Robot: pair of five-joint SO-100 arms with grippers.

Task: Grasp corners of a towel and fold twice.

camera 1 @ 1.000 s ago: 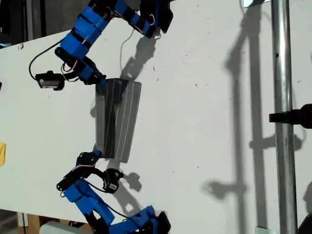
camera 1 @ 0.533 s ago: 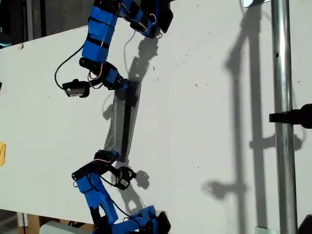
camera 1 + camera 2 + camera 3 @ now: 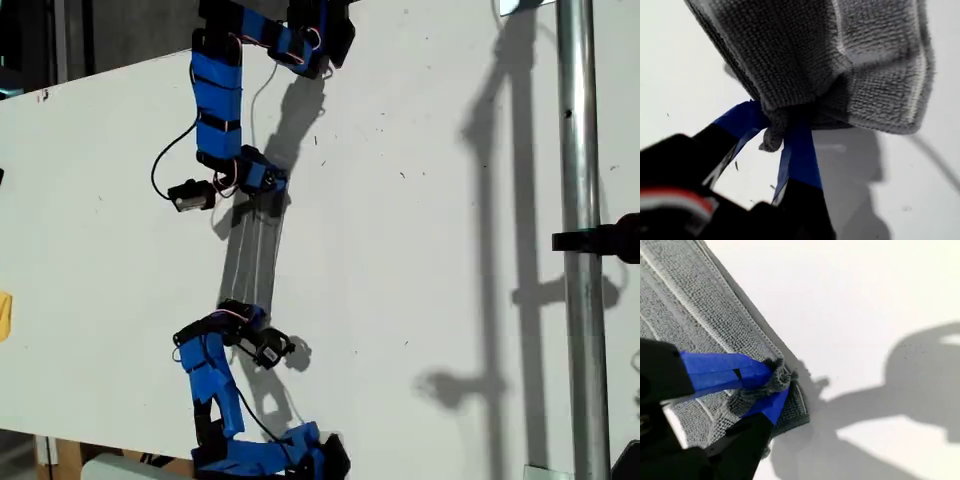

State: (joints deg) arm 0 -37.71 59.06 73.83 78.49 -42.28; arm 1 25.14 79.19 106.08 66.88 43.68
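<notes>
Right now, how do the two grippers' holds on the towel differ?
At my first gripper the towel hangs lifted above the table, folded layers showing; at my second gripper it lies flat on the table, stripes up. Both have jaws shut on a bunched corner.

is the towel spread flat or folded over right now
Folded over: the towel shows as a narrow strip in the exterior view, and my first gripper pinches doubled layers.

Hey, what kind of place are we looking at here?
Probably a robotics lab bench: a bare white table, two blue arms holding a grey towel, and a metal camera pole clamped alongside.
</notes>
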